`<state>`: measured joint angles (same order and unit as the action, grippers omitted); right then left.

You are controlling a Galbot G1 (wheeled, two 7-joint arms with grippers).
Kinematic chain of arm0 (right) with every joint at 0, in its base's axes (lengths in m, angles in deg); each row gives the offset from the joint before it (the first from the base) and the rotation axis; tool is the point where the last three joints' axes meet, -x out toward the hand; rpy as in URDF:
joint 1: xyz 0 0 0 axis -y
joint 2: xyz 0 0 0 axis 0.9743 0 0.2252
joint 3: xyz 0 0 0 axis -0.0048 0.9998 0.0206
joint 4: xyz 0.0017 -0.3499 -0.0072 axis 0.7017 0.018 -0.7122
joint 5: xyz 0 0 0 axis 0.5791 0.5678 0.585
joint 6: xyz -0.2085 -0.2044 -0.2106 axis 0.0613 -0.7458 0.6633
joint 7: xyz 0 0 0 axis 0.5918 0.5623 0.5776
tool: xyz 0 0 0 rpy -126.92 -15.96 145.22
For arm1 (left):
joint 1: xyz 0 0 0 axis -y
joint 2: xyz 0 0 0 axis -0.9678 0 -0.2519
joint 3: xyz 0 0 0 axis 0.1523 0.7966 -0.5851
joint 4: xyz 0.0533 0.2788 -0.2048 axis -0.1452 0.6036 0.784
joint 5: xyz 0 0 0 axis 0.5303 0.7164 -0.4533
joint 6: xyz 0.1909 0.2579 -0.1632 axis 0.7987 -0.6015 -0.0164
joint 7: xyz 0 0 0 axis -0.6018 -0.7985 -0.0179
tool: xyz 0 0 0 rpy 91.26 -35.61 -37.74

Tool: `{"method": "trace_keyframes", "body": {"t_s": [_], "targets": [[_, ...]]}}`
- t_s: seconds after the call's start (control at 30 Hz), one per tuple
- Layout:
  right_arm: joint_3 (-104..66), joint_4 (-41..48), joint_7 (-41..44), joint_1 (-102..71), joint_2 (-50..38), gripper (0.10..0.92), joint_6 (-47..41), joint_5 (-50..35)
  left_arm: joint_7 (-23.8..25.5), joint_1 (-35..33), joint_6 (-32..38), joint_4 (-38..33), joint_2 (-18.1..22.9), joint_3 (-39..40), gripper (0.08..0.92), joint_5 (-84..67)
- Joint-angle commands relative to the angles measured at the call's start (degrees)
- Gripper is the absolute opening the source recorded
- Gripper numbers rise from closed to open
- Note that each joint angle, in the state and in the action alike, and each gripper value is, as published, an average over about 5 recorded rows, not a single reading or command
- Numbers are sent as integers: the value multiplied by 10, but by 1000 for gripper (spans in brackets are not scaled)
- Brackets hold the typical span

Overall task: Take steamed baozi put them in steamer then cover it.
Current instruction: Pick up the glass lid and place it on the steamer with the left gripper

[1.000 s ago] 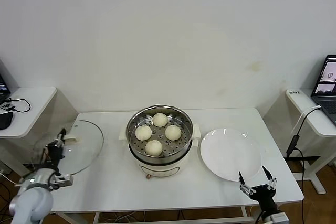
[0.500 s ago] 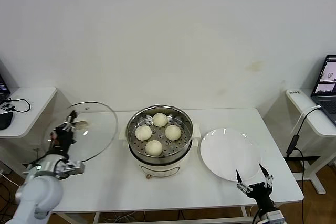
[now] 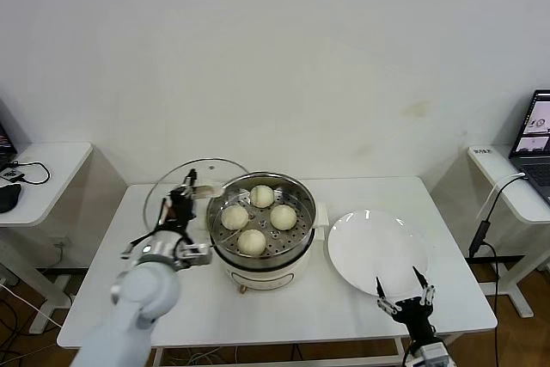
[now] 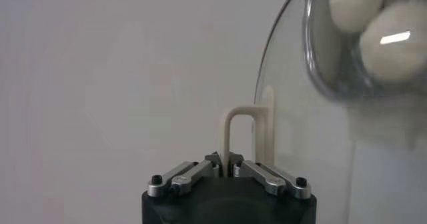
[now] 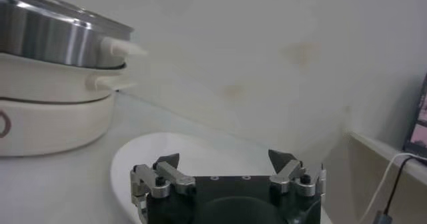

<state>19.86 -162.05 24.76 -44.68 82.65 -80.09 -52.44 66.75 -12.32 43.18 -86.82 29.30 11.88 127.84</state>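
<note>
Since earlier, our left gripper (image 3: pixel 182 198), clamped on lid (image 3: pixel 176 186) handle, reached pot (image 3: pixel 262 223); four buns (image 3: pixel 252 241) inside; right gripper (image 3: pixel 402 294) gapes empty.

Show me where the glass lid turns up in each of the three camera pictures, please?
Head view: the glass lid is tilted up just left of the steamer, its handle gripped by the left gripper.
Left wrist view: the lid's curved rim and cream handle stand right above the shut fingers.
Right wrist view: the lid is not in it.
Shared landmark: the steamer, whose baozi show through the lid.
</note>
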Motion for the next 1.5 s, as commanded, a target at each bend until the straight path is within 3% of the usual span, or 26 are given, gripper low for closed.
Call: {"method": "trace_keyframes", "body": {"t_s": [0.03,0.2,0.43,1.5], "targets": [[6,12,-2,7,9,823,4,28,60,75,-26,43,142,92,141,153],[7,14,-2,6,12,823,6,34,79,75,-29,67,180,98,141,183],[11,17,-3,3,17,823,8,43,94,60,-32,78,197,99,141,205],[27,17,-1,-7,19,823,12,54,55,27,-9,94,221,74,145,224]]}}
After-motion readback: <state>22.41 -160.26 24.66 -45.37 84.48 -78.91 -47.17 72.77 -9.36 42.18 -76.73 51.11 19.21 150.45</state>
